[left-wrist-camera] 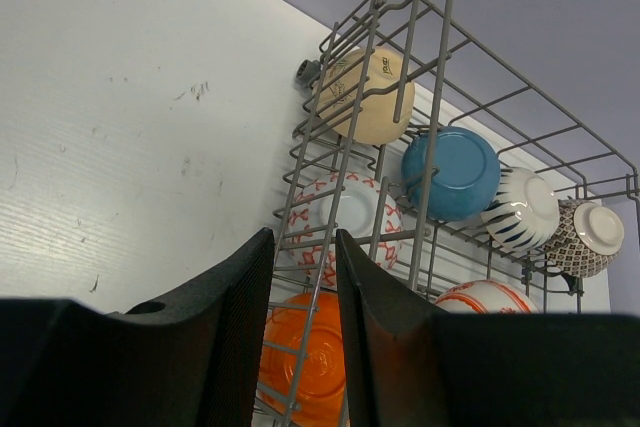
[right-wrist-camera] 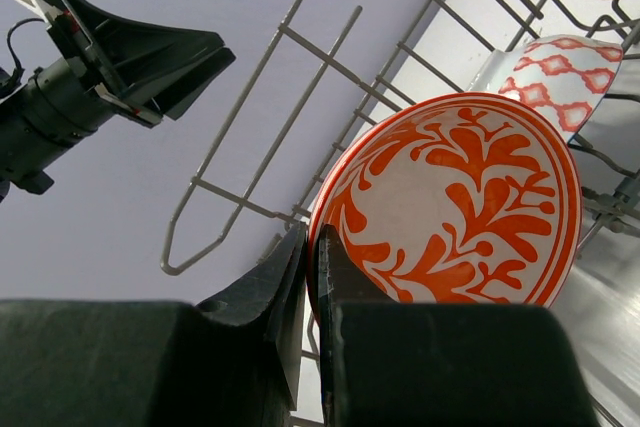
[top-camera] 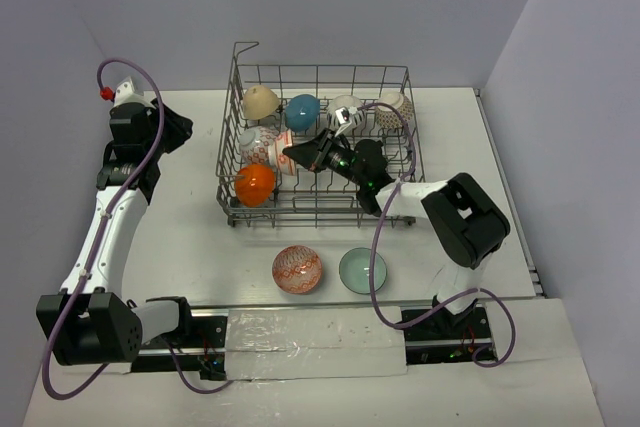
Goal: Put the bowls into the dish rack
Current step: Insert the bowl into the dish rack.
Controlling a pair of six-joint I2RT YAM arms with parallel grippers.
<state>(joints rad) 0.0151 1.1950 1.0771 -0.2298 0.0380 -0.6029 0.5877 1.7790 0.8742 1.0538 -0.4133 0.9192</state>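
Observation:
The grey wire dish rack point(top-camera: 412, 137) stands at the back middle of the table. My right gripper point(top-camera: 303, 153) reaches into it and is shut on the rim of a white bowl with orange leaf pattern point(right-wrist-camera: 460, 207); its fingers point(right-wrist-camera: 312, 237) pinch the bowl's edge. Racked bowls are tan point(top-camera: 261, 101), teal-blue point(top-camera: 302, 109), white striped point(top-camera: 345, 112), brown patterned point(top-camera: 397, 107), red-diamond patterned point(top-camera: 255, 139) and plain orange point(top-camera: 256, 184). My left gripper point(top-camera: 186, 128) hovers left of the rack, open point(left-wrist-camera: 303, 237) with nothing between its fingers.
An orange-red patterned bowl point(top-camera: 297, 269) and a pale green bowl point(top-camera: 362, 270) sit upright on the table in front of the rack, near the arms' bases. Pale lavender walls close off the back and both sides.

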